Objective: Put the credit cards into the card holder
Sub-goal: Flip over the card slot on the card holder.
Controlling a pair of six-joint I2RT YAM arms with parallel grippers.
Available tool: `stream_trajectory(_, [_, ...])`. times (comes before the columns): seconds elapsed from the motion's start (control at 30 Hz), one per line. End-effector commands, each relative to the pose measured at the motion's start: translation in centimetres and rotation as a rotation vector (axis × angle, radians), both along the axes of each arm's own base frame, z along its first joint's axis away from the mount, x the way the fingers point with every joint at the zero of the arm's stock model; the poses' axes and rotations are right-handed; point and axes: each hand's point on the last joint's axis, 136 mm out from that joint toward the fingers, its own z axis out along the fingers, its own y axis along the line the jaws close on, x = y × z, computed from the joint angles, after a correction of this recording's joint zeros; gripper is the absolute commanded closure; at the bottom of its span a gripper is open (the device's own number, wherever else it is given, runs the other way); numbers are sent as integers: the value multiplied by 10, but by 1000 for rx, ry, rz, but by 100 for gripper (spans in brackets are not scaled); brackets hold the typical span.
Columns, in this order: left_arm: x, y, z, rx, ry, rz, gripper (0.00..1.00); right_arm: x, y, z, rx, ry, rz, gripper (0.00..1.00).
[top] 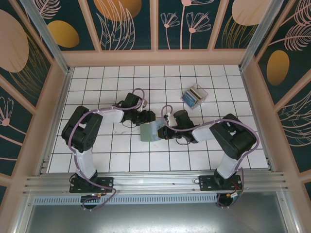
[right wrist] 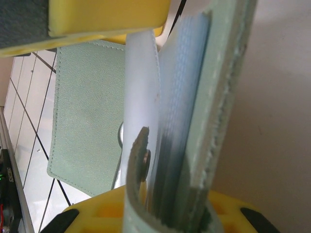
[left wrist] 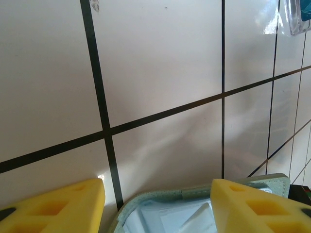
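The card holder [top: 150,131] stands tipped up on the tiled surface [top: 107,82], between the two arms. The right gripper [right wrist: 138,116] has its jaws clamped across the card holder's edge and holds it partly spread. The left gripper [left wrist: 158,194] hovers just above the card holder's open side, jaws parted and gripping nothing. Blue credit cards [top: 192,98] sit in a clear box [top: 200,90] beyond the card holder, on its right. The free left arm likely has to reach across for them.
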Motion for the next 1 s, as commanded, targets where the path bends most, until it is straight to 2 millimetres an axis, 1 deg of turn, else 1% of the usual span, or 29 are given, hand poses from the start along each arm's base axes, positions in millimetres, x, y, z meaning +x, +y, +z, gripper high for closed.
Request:
stream_trajectory(0.0, [-9, 4, -19, 50, 46, -19, 41, -12, -36, -51, -221, 77, -72, 79])
stream_trajectory(0.13, [-12, 9, -29, 87, 53, -26, 48, -11, -37, -50, -226, 67, -80, 78])
stream_trajectory(0.27, [-16, 15, -38, 122, 58, -33, 52, -8, -36, -45, -213, 51, -96, 77])
stream_trajectory(0.4, [-20, 20, -42, 132, 55, -36, 55, -6, -37, -38, -190, 40, -116, 66])
stream_trajectory(0.5, [-24, 25, -45, 156, 47, -40, 58, -6, -37, -26, -133, 32, -121, 58])
stream_trajectory(0.57, [-23, 26, -44, 161, 32, -41, 59, -5, -38, -15, -99, 27, -124, 54])
stream_trajectory(0.6, [-32, 31, -52, 172, 51, -45, 59, -5, -41, -12, -90, 28, -130, 53])
stream_trajectory(0.7, [-37, 33, -55, 167, 53, -46, 60, -5, -51, -2, -77, 27, -146, 51])
stream_trajectory(0.87, [-39, 32, -53, 144, 42, -45, 60, -7, -68, 8, -138, 4, -169, 50])
stream_trajectory(0.97, [-39, 29, -50, 125, 27, -51, 61, -4, -81, 17, -198, -29, -206, 51])
